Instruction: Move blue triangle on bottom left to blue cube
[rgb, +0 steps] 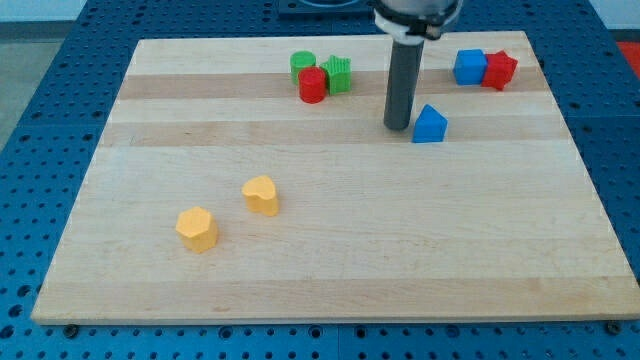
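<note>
Board (330, 250) of pale wood, grain running across the view, laid on a blue perforated bench (40, 120) that shows on all sides. Surface appears flat and clean.

Arm carries no jaws, so there is nothing to stand apart or together; it ends in a dark rod. My tip (398, 127) rests on the board just to the view's left of the blue triangle (430, 125), close against it; actual contact cannot be confirmed.

Blue cube (470, 67) sits toward the view's top right, touching a red block (500, 70) on its right side. Blue triangle lies below and slightly left of the cube, apart from it, with bare wood between them.

Near the top centre: green cylinder (303, 65), red cylinder (313, 86) and a ribbed green block (338, 75), clustered and touching. Lower left: two yellow blocks (261, 195) (197, 229), near each other but apart.

Cube and red block stand close to the board's top edge and near its right edge. Lower right quarter of the board is open wood.
</note>
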